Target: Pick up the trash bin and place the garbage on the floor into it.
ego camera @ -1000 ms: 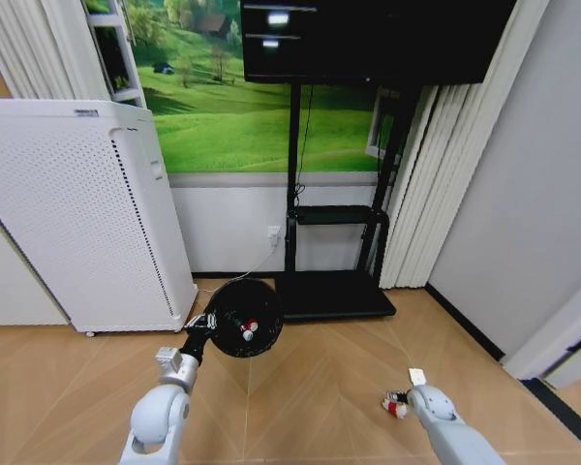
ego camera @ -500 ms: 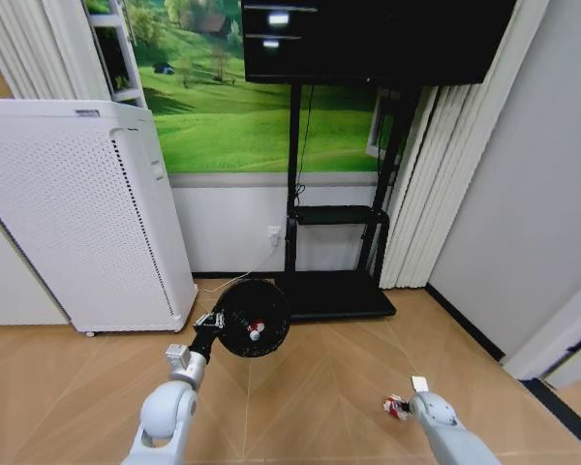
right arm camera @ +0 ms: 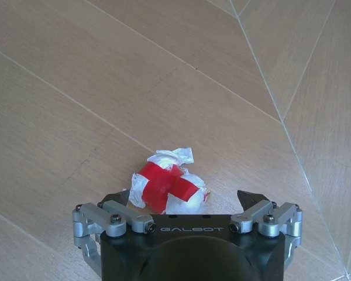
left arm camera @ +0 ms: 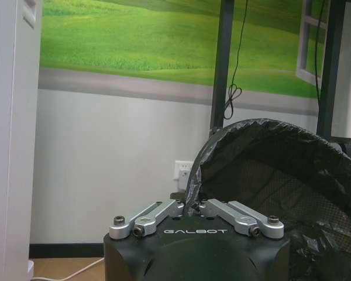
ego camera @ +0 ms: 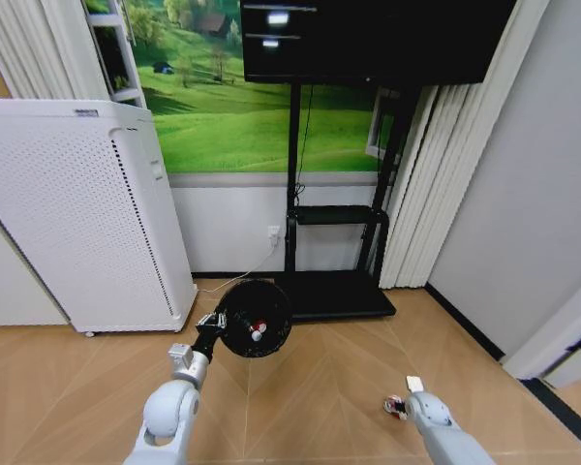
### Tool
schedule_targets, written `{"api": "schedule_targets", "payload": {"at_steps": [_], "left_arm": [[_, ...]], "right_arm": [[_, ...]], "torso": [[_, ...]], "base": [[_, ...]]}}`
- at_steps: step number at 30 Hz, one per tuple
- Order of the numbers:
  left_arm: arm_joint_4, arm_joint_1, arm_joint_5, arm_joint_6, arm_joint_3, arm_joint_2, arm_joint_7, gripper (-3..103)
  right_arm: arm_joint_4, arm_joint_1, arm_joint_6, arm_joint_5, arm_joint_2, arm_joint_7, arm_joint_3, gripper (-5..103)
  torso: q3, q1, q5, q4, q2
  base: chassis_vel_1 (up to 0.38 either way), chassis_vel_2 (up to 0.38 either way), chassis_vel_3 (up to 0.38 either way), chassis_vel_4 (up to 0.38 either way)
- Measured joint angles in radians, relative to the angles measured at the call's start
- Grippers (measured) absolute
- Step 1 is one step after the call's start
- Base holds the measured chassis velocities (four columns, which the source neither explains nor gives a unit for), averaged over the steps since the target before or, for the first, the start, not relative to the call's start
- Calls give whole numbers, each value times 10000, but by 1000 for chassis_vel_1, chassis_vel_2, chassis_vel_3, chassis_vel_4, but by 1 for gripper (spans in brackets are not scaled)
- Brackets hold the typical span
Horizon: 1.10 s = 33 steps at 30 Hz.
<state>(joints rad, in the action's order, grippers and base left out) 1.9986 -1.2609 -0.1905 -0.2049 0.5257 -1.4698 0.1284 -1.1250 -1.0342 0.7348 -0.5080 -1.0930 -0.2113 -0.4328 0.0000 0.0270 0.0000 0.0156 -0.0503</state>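
A white appliance (ego camera: pixel 77 213) and black stand (ego camera: pixel 334 291) back the floor (ego camera: pixel 320 387). The left hand (left arm camera: pixel 190 212) grips the trash bin (ego camera: pixel 255 318) rim, lifted; the right hand (right arm camera: pixel 184 205) hangs open around the red-and-white packet (right arm camera: pixel 168 187).

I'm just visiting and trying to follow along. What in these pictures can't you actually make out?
- Things inside the trash bin: head view, red-and-white bits too small to identify.
- Left pincer tips: left wrist view, hidden behind the bin's rim and black liner.
- Red-and-white packet: right wrist view, crumpled, lettering unreadable, near edge hidden by the open right pincer.
- White piece on the right wrist: head view, too small.
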Motion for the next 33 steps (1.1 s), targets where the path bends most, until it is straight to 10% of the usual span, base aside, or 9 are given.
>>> {"api": "schedule_targets", "payload": {"at_steps": [11, 33], "left_arm": [[1, 30, -9, -7, -11, 59, -12, 3], [-6, 40, -6, -7, 51, 57, 9, 3]], "right_arm": [[107, 44, -20, 133, -197, 76, 22, 103], [451, 114, -423, 329, -205, 363, 80, 27]], "torso": [[0, 0, 0, 0, 0], [-1, 0, -2, 0, 0]], "base": [[0, 0, 0, 0], [0, 0, 0, 0]]}}
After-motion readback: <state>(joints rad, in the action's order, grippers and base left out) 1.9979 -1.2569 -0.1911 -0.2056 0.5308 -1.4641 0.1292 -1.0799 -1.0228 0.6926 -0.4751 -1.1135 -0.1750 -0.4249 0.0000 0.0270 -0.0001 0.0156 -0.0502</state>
